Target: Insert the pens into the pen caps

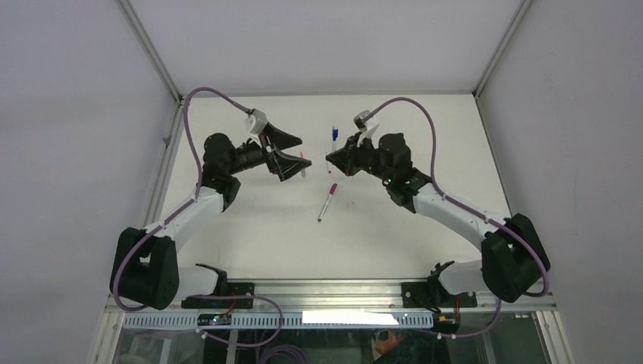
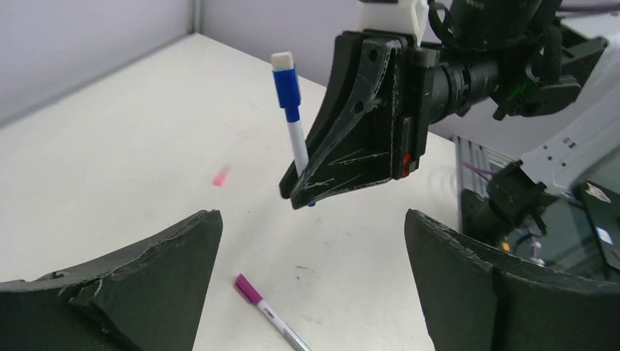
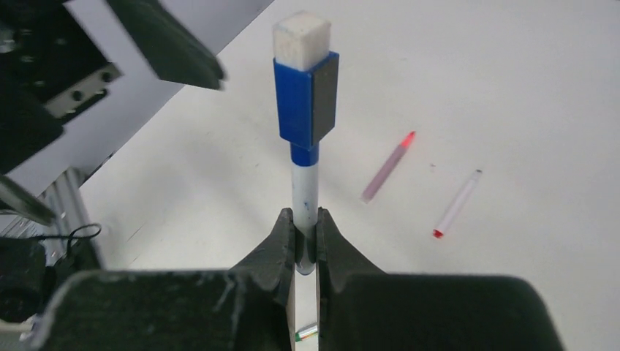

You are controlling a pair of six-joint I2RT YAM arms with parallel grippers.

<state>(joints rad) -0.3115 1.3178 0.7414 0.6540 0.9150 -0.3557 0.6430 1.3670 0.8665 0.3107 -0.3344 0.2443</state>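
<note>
The right claw is clenching the lower barrel of a blue-capped pen. It is holding the pen roughly upright, with the blue cap sitting on the upper end and a white block on top. The left claw is hanging released, its two fingers spread wide. It is facing the right claw across a small gap above the middle of the table, somewhat nearer the far edge than the near one. Below that gap, toward the near edge, a magenta-capped pen is lying flat on the white surface, apart from both claws. In the right wrist view a pinkish pen with a red tip and a red-tipped white pen are lying flat beyond the held one. They are near each other but not touching, and that view does not show which edge they are closest to.
</note>
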